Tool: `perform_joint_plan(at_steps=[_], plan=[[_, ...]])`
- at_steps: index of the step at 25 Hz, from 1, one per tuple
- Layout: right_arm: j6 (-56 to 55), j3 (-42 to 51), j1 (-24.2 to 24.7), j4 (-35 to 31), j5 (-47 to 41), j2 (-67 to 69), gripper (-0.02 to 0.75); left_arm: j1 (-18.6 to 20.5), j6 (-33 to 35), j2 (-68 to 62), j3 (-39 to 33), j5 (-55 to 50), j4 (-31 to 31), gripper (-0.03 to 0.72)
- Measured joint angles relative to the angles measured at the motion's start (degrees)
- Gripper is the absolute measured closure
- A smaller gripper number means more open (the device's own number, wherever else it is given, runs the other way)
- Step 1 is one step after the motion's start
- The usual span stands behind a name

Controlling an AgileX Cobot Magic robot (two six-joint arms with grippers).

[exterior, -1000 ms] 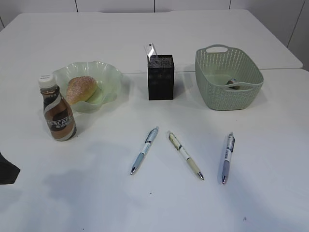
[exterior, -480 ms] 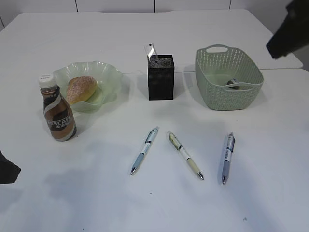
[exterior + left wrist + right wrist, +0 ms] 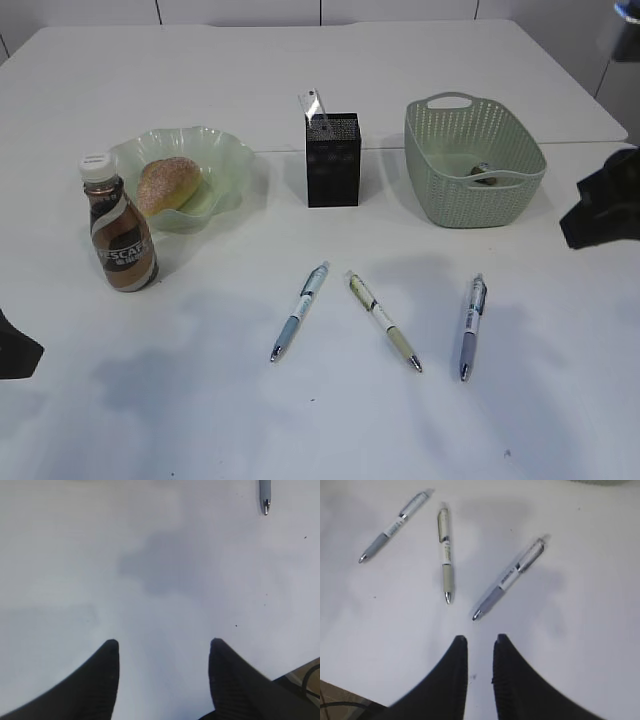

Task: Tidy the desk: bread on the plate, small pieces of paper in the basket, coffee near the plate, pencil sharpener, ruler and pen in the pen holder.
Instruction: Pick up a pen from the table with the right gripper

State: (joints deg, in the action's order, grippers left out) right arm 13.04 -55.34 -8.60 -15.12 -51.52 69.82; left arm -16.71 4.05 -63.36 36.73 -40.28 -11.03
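The bread (image 3: 167, 185) sits in the plate (image 3: 226, 152), the ruler (image 3: 314, 106) in the pen holder (image 3: 333, 162); both claws gape, grasping nothing.

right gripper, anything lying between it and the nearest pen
Nothing visible. In the right wrist view only bare desk separates the right gripper from the purple-grey pen; the other two pens lie off to the left.

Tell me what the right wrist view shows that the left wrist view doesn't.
Only the right wrist view shows all three pens: the light blue pen, the cream pen and the purple pen, beyond the narrowly parted right gripper. Only the left wrist view shows the wide-open left gripper over bare desk, with just one pen tip at its top edge. Both show the white desk, nothing held.
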Motion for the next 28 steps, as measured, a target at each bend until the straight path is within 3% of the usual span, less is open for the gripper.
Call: perform_joint_plan(at_steps=[7,13,21,28], plan=[[-9.37,5.44,0.0,5.43,4.77,6.68,0.577,0.0,0.0,0.0,0.0,0.0,-0.12,0.287],[-13.35,5.53,0.0,2.96,10.56,13.62,0.573,0.0,0.0,0.0,0.0,0.17,-0.43,0.287],[-17.07,5.53,0.0,-3.02,17.58,20.71,0.402,0.0,0.0,0.0,0.0,0.4,-0.48,0.287],[-26.08,0.68,0.0,-0.94,18.07,27.79,0.381,0.0,0.0,0.0,0.0,0.53,-0.56,0.287]])
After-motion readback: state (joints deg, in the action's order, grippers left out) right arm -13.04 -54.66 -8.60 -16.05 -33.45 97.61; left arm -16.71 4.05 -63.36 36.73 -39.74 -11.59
